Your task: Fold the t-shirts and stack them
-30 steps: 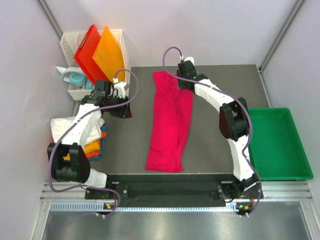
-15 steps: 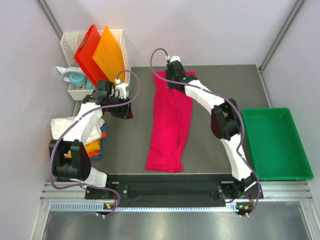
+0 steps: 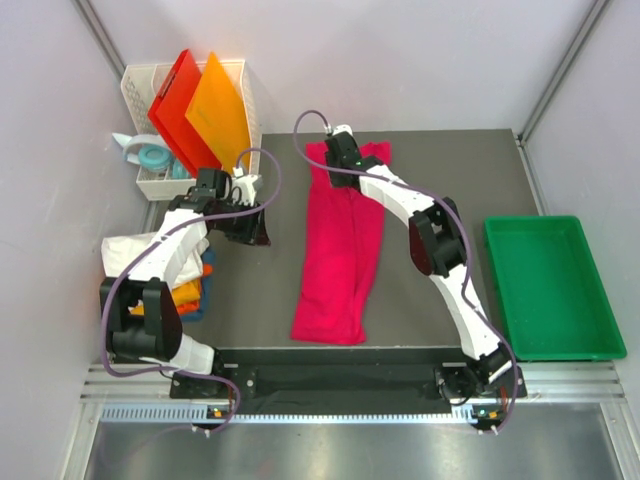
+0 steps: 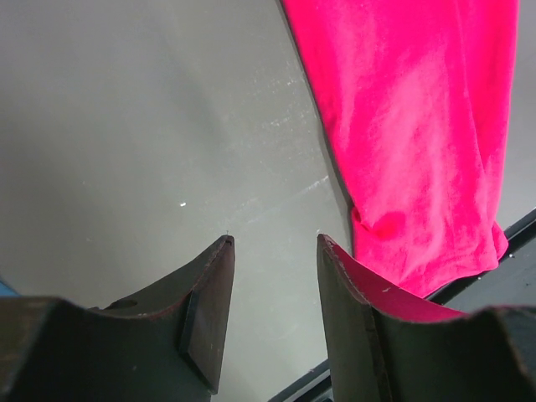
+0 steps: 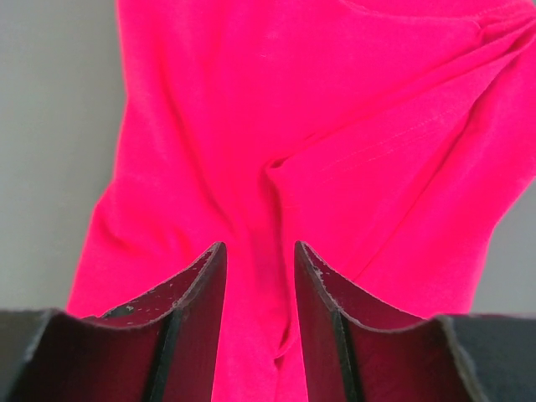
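A crimson-pink t-shirt (image 3: 340, 250) lies folded into a long strip down the middle of the dark table (image 3: 450, 170). My right gripper (image 3: 342, 168) hovers over its far end, open, with only cloth (image 5: 276, 126) showing below the gap (image 5: 260, 247). Left of the shirt, my left gripper (image 3: 254, 228) stands open above bare table (image 4: 126, 126), nothing between its fingers (image 4: 275, 243); the shirt's near end (image 4: 419, 151) lies to its right. At the table's left edge sits a pile of t-shirts: white (image 3: 130, 250), blue (image 3: 207, 268) and orange (image 3: 182, 296).
A white basket (image 3: 140, 85) at the back left holds a red board (image 3: 175, 105) and an orange board (image 3: 218, 105), with a tape roll (image 3: 153, 157) in front. A green tray (image 3: 550, 290) sits on the table's right side. Grey walls enclose the back and sides.
My right gripper has slid left along the shirt's far end, uncovering its far right corner, and its jaws have narrowed a little. The left gripper has shifted slightly right.
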Robot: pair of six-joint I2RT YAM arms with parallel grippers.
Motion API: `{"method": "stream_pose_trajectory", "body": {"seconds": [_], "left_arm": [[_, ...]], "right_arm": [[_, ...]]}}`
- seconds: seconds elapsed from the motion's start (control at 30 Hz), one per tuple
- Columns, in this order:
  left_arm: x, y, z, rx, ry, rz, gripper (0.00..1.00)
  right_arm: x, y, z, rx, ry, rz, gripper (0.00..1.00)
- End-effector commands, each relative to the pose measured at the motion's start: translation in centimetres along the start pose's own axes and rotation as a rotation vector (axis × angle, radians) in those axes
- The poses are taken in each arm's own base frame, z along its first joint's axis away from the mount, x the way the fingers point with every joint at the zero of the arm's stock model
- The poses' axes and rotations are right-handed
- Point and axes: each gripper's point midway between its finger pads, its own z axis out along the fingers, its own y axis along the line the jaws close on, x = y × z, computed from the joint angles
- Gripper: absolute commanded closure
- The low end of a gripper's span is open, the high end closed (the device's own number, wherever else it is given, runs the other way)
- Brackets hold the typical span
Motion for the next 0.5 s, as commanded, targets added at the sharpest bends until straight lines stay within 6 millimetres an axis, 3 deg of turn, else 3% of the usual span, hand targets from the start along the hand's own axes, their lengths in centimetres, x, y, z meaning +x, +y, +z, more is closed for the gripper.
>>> {"method": "stream_pose_trajectory", "body": {"seconds": [0.0, 0.37, 0.47], "left_arm": [[-0.6, -0.7, -0.5, 0.024, -0.043, 0.005, 0.51], [-0.4, -0.6, -0.4, 0.017, -0.044, -0.002, 0.51], [-0.3, -0.5, -0.2, 0.019, -0.036, -0.008, 0.51]], "right_arm": [[-2.7, -1.0, 0.1, 0.016, -0.066, 0.039, 0.61], [-0.2, -1.4, 1.8, 0.025, -0.009, 0.037, 0.61], [-0.2, -1.6, 1.8, 0.028, -0.010, 0.043, 0.68]]}}
